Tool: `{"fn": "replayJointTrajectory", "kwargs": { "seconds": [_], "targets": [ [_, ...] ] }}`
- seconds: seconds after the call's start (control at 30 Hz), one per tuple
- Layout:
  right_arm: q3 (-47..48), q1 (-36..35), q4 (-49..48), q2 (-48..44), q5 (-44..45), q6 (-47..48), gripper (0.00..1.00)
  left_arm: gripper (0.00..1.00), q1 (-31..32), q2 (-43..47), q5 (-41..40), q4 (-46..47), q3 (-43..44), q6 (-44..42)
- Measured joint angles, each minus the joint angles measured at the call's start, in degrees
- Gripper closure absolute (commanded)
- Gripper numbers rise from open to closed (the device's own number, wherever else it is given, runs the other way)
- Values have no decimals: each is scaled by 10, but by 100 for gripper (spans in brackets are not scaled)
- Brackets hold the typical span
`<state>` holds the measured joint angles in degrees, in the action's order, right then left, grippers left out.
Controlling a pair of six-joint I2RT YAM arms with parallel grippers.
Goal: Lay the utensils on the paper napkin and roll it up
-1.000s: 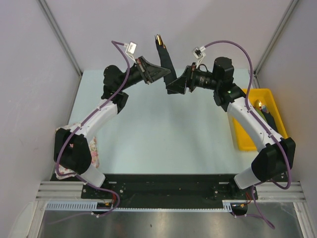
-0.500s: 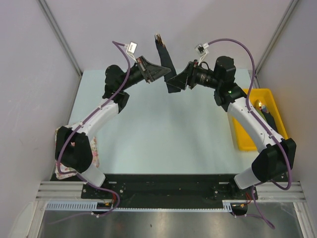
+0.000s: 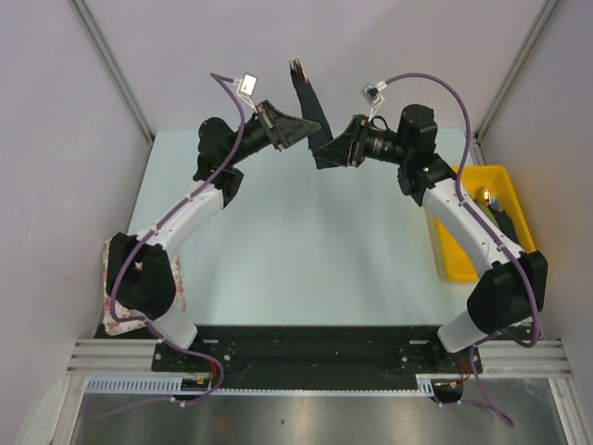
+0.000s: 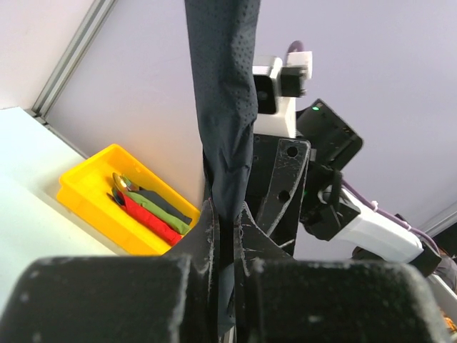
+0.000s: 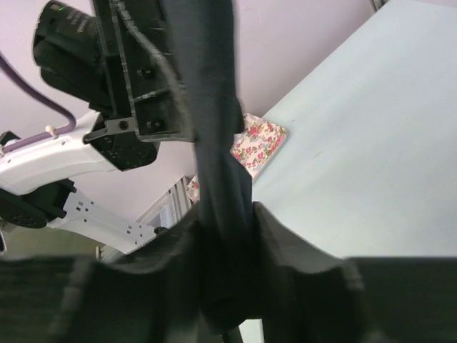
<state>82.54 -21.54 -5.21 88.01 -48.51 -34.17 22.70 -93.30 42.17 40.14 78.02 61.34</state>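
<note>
The paper napkin is a narrow black roll held upright in the air over the table's far edge. The utensils show only as brownish tips sticking out of its upper end. My left gripper is shut on the roll from the left; in the left wrist view its fingers pinch the napkin at the gripper. My right gripper grips the roll lower down from the right. In the right wrist view the napkin fills the gap of the gripper, and both fingers touch it.
A yellow bin stands at the table's right edge, holding red and green rolled napkins with gold cutlery. A floral pink-white cloth lies at the near left, under the left arm. The pale table lies below the grippers.
My right gripper has closed from wide open onto the lower part of the roll and shifted slightly up and left. The left gripper has kept its hold.
</note>
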Motion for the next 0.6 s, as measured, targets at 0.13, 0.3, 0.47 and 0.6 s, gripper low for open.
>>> {"fn": "replayJointTrajectory", "kwargs": {
  "seconds": [0.13, 0.3, 0.47, 0.6],
  "targets": [
    [0, 0, -3, 0, -10, -4, 100, 100, 0, -7, 0, -2, 0, 2],
    [0, 2, -10, 1, -22, -3, 100, 100, 0, -7, 0, 2, 0, 12],
    [0, 3, -9, 1, -26, -5, 53, 100, 0, -7, 2, 5, 0, 10],
    [1, 9, 9, 1, -22, 0, 45, 100, 0, -8, 2, 13, 0, 10]
  ]
}}
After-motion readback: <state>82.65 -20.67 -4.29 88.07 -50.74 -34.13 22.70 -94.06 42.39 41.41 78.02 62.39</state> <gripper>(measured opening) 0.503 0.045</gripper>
